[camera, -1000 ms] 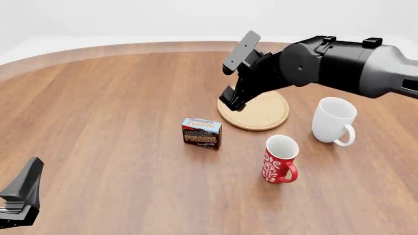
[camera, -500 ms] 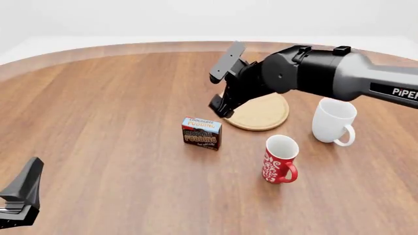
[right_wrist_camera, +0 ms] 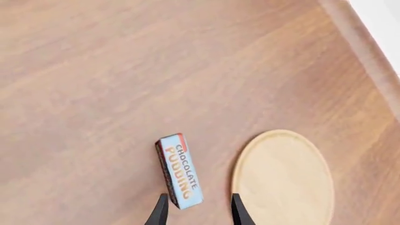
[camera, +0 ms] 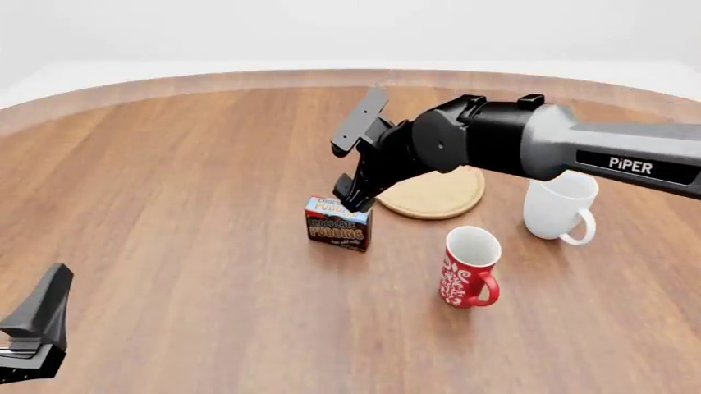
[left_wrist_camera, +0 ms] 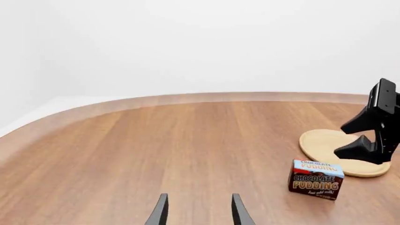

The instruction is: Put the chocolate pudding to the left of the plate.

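While upright, chocolate pudding (camera: 337, 222) brown-fronted, blue-topped, right gripper (camera: 353, 164) spread open above, left gripper (left_wrist_camera: 196, 210) parted.

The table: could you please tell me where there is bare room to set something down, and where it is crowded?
Bare wood spreads over the table left of the chocolate pudding, up to the far rim and down toward the left claw. It is crowded on the right: plate, white mug, red mug and the right claw above the pudding.

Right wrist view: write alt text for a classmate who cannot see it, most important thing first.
Looking down between the right gripper's open fingertips, a chocolate pudding box stands on a wooden table, its blue lettered top facing the camera. A round light-wood plate lies beside it, apart from the box.
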Controlling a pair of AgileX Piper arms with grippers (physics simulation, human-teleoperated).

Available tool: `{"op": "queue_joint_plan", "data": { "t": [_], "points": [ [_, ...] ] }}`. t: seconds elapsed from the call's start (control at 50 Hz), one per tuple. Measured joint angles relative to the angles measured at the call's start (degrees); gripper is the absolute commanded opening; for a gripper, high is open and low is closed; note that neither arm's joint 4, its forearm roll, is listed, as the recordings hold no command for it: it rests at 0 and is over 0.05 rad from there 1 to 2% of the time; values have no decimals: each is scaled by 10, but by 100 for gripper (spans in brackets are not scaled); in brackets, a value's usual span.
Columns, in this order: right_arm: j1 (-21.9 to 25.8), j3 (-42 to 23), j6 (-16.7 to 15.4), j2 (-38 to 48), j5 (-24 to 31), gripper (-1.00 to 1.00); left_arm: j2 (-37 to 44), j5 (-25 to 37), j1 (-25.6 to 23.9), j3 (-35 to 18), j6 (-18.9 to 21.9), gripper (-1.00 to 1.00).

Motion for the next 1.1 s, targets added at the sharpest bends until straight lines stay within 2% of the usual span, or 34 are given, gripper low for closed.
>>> {"op": "queue_joint_plan", "data": {
  "t": [0.78, 1.1],
  "points": [
    [-6, 32, 15, 37, -38, 100, 0, 0, 0, 0, 0, 100],
    [-7, 23, 24, 84, -54, 100, 0, 0, 0, 0, 0, 100]
  ]
}}
